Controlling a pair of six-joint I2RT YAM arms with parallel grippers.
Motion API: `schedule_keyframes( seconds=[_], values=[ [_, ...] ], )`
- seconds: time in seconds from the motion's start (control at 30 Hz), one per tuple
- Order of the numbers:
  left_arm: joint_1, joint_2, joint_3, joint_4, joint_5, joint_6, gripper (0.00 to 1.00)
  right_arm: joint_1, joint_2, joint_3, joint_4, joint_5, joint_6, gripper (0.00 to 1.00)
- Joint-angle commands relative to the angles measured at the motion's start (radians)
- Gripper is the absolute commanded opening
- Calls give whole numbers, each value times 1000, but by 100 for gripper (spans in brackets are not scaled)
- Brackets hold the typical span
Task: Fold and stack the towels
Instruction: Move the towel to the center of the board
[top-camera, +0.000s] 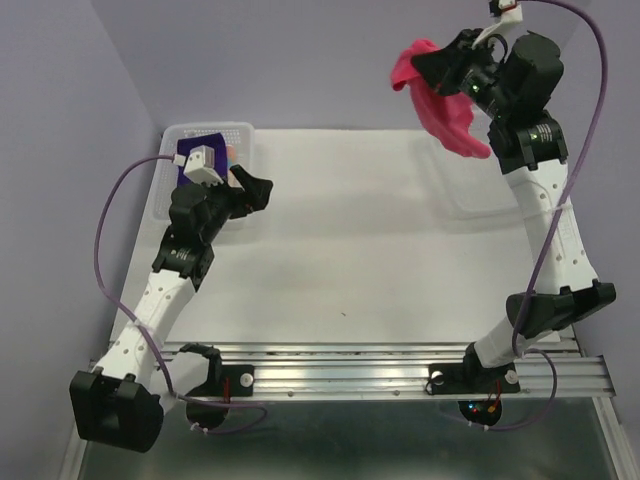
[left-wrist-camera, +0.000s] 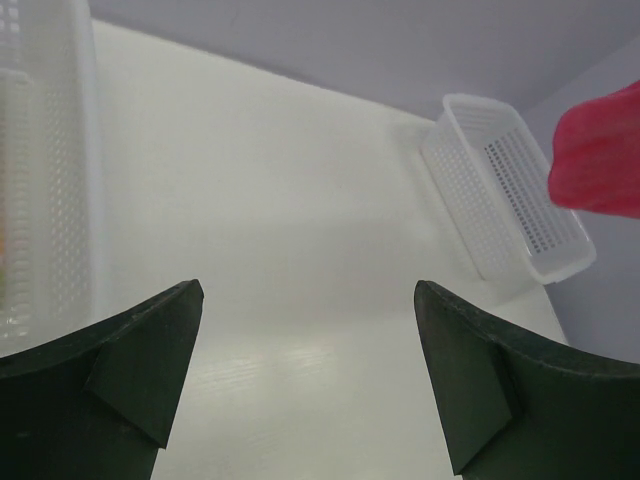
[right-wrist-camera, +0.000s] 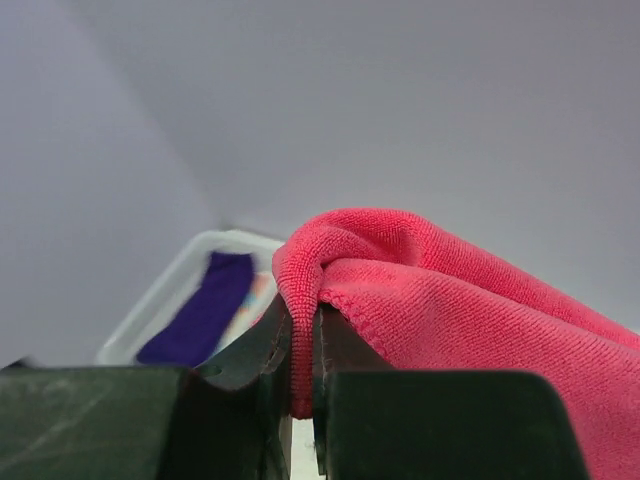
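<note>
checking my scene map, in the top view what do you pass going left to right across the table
white perforated plastic basket holding the deep purple towel → left arm's open black jaws → hot pink cloth towel hanging from the right arm's shut jaws

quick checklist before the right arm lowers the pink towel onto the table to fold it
1. Right gripper shut on the pink towel: ok, the cloth is pinched between the jaws.
2. Towel lifted off the table: ok, it hangs in the air at the far right.
3. Towel hanging flat: not ok, it is bunched and draped over the fingers.
4. Held by a corner: cannot tell, the folds hide the edge.
5. Left gripper open and holding nothing: ok.
6. Purple towel out of the way: ok, it lies in the left basket.
</note>
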Motion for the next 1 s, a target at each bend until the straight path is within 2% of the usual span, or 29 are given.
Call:
schedule_keyframes(
  seconds=[0.0, 0.13, 0.23, 0.27, 0.3, 0.33, 0.4, 0.47, 0.53, 0.63, 0.67, 0.7, 0.77, 0.87, 0.97],
  values=[
    [-3, -113, -28, -43, -94, -61, 99, 138, 15, 134, 3, -198, -17, 1],
    [-2, -198, -51, -150, -196, -93, 99, 158, 44, 194, 77, -344, 112, 1],
    [-3, -252, -57, -224, -266, -118, 99, 160, 0, 99, 126, -315, 183, 1],
    [-2, -278, -60, -238, -279, -124, 99, 160, -49, -3, 132, -297, 201, 1],
    [-2, -287, -60, -251, -291, -132, 99, 160, -74, -4, 140, -275, 210, 1],
    [-2, -302, -66, -273, -318, -149, 99, 160, -100, -139, 155, -208, 238, 2],
    [-2, -311, -72, -287, -335, -158, 99, 160, -167, -275, 160, -159, 252, 3],
    [-2, -313, -103, -291, -340, -184, 99, 158, -213, -625, 167, -35, 288, 9],
    [-2, -304, -120, -293, -342, -192, 99, 152, -218, -759, 172, 33, 290, 11],
    [-2, -253, -140, -299, -326, -196, 99, 129, -151, -832, 67, 215, 284, 33],
    [-2, -237, -144, -299, -313, -198, 99, 129, -137, -821, 28, 254, 257, 61],
    [-2, -203, -153, -293, -276, -198, 99, 129, -132, -815, -12, 298, 241, 74],
    [-3, -169, -172, -273, -233, -198, 99, 130, -167, -826, 5, 280, 198, 100],
    [-15, -100, -228, -212, -158, -210, 99, 135, -230, -886, 48, 228, 175, 100],
    [-42, -46, -271, -172, -141, -215, 99, 190, -243, -890, 13, 254, 148, 100]
  ],
)
